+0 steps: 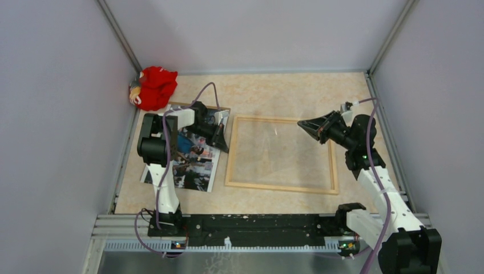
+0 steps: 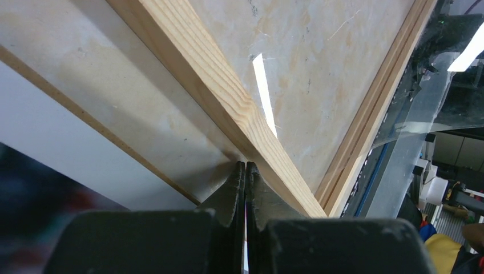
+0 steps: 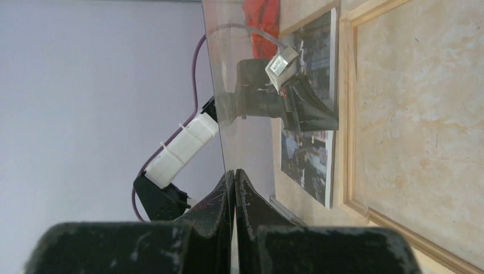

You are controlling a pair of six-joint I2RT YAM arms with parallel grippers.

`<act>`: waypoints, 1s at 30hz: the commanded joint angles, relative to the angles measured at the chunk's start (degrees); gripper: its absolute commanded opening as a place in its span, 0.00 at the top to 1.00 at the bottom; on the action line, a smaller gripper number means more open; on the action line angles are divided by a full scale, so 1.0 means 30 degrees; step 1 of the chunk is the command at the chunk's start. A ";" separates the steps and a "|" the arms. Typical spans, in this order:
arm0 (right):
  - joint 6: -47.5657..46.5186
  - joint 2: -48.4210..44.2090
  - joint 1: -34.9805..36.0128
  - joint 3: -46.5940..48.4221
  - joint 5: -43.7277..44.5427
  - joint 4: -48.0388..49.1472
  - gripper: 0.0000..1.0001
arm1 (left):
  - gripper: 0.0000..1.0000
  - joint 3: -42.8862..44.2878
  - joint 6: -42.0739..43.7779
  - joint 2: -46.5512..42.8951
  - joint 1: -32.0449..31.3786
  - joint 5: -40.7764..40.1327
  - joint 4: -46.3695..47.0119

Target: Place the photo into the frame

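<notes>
The left end effector point(image 1: 224, 145) and right end effector point(image 1: 301, 122) are both pressed together, the right holding a clear plastic sheet, the left empty, so the left, at the frame point(image 1: 279, 187)'s left rail, should spread and pinch a free edge of the photo point(image 1: 197, 164) lying just beside it.

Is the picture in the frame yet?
Not yet. The photo lies left of the empty frame. The left gripper sits shut at the frame's left edge, the right gripper shut over its far right corner. Neither holds the photo; picking it up and placing it remain.
</notes>
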 commanded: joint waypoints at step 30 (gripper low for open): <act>0.2084 0.1477 0.3869 0.3069 0.3010 0.1331 1.00 | 0.99 -0.0324 0.0766 -0.1849 0.0728 0.0905 0.0152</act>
